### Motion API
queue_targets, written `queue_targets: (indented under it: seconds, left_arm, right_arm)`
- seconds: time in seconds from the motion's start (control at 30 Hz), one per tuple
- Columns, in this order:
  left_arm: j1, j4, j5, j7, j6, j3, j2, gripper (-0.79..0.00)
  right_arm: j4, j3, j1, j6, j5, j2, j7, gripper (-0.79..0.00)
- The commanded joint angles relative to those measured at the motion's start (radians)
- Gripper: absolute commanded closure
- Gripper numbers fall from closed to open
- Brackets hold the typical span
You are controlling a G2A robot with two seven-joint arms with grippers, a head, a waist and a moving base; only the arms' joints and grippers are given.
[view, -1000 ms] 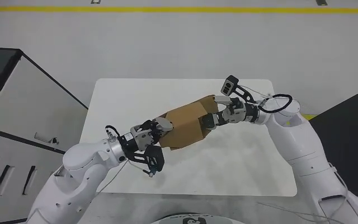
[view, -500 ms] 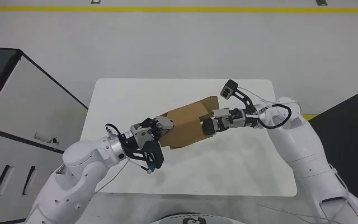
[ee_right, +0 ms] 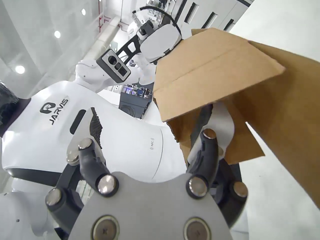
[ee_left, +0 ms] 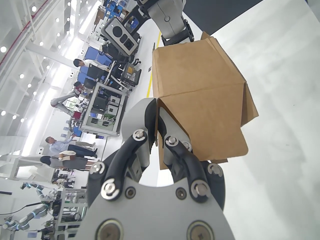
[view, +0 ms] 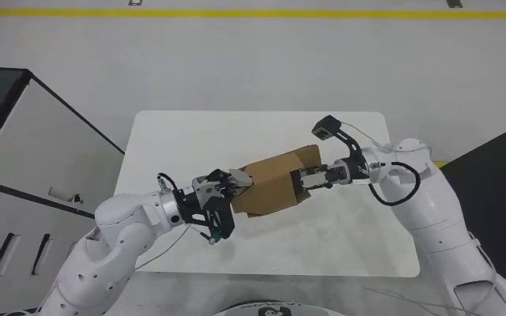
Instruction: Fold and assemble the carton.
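Observation:
A brown carton (view: pixel 269 183) is in the air above the middle of the white table (view: pixel 340 237), held between both arms. My left gripper (view: pixel 232 182) is at its near-left end, shut on the edge of a carton wall (ee_left: pixel 157 123), beside a flap folded across that end. My right gripper (view: pixel 303 178) is at the opposite end, open. One white finger (ee_right: pixel 215 126) sits inside the carton (ee_right: pixel 212 61) under a bent flap, and the other finger (ee_right: pixel 96 126) stands well clear outside. The carton's body (ee_left: pixel 200 81) is squared up.
A grey cabinet (view: pixel 32 150) stands off the table's left side. Bare tabletop lies around the carton toward the front and back edges. A yellow line (view: pixel 253 13) runs across the floor beyond the table.
The carton has shifted slightly right and its right flap still sticks out. My right gripper moved from that flap's upper edge to the carton's end, its wrist turning. The left gripper followed.

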Motion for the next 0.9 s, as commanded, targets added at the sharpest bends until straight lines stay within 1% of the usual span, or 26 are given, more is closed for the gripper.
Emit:
queue_targets:
  seconds: [0.0, 0.23, 0.27, 0.3, 0.43, 0.7, 0.83, 0.87]
  left_arm:
    - [-0.006, 0.004, -0.014, -0.006, -0.014, 0.005, 0.0, 0.0]
    - [-0.019, 0.014, -0.076, -0.013, -0.025, 0.015, -0.002, 0.0]
    - [-0.021, 0.016, -0.083, -0.013, -0.024, 0.015, -0.003, 0.0]
    - [-0.023, 0.016, -0.088, -0.012, -0.027, 0.016, -0.003, 0.0]
    - [-0.03, 0.018, -0.099, -0.015, -0.032, 0.02, -0.003, 0.0]
    - [-0.04, 0.022, -0.114, -0.02, -0.031, 0.029, -0.003, 0.0]
    - [-0.044, 0.024, -0.121, -0.023, -0.03, 0.033, -0.002, 0.0]
    - [-0.045, 0.024, -0.122, -0.023, -0.03, 0.034, -0.002, 0.0]
  right_arm:
    - [-0.009, 0.004, 0.002, -0.022, -0.012, 0.002, 0.013, -0.686]
    - [-0.049, 0.008, 0.001, -0.048, -0.091, 0.009, 0.001, -0.628]
    - [-0.055, 0.008, -0.001, -0.053, -0.096, 0.01, -0.004, -0.603]
    - [-0.06, 0.007, -0.003, -0.057, -0.097, 0.011, -0.007, -0.582]
    - [-0.077, 0.003, -0.007, -0.068, -0.108, 0.014, -0.019, -0.536]
    - [-0.095, 0.003, -0.016, -0.078, -0.121, 0.024, -0.029, -0.465]
    - [-0.1, 0.007, -0.022, -0.081, -0.123, 0.029, -0.032, -0.391]
    - [-0.1, 0.008, -0.024, -0.081, -0.123, 0.03, -0.031, -0.388]
